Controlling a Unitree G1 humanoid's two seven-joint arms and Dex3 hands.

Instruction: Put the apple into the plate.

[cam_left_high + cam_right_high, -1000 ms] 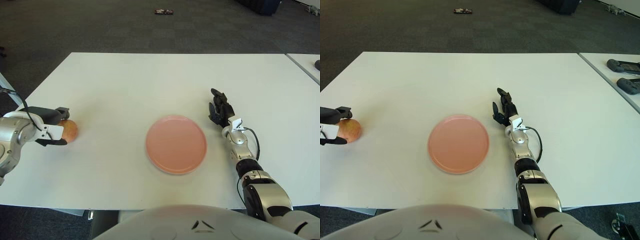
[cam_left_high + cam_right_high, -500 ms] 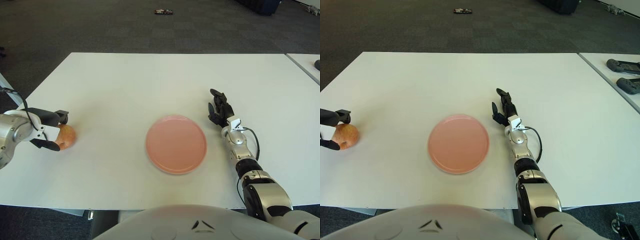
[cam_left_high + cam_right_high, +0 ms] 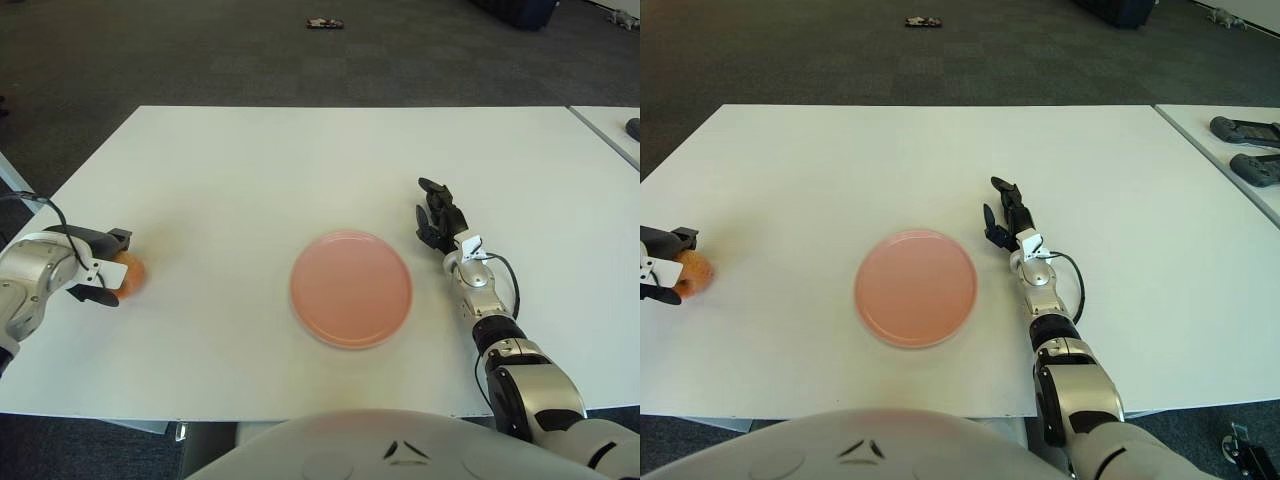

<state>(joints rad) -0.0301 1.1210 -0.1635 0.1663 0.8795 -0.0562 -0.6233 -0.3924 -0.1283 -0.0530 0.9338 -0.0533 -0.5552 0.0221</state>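
Apple [image 3: 131,275] in L hand [image 3: 100,268] fingers, far left of plate [image 3: 351,288].

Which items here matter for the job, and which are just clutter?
Job: apple, gripped by the left hand near the table's left edge; pink plate; table.
Clutter: idle right hand right of the plate; dark object on the floor; controllers on the neighbouring table.

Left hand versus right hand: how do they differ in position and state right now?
The left hand sits at the table's left edge, far from the plate; the right hand shows just right of the plate. The left hand's fingers close around the apple; the right hand's fingers are relaxed and hold nothing. Both show over the white table.
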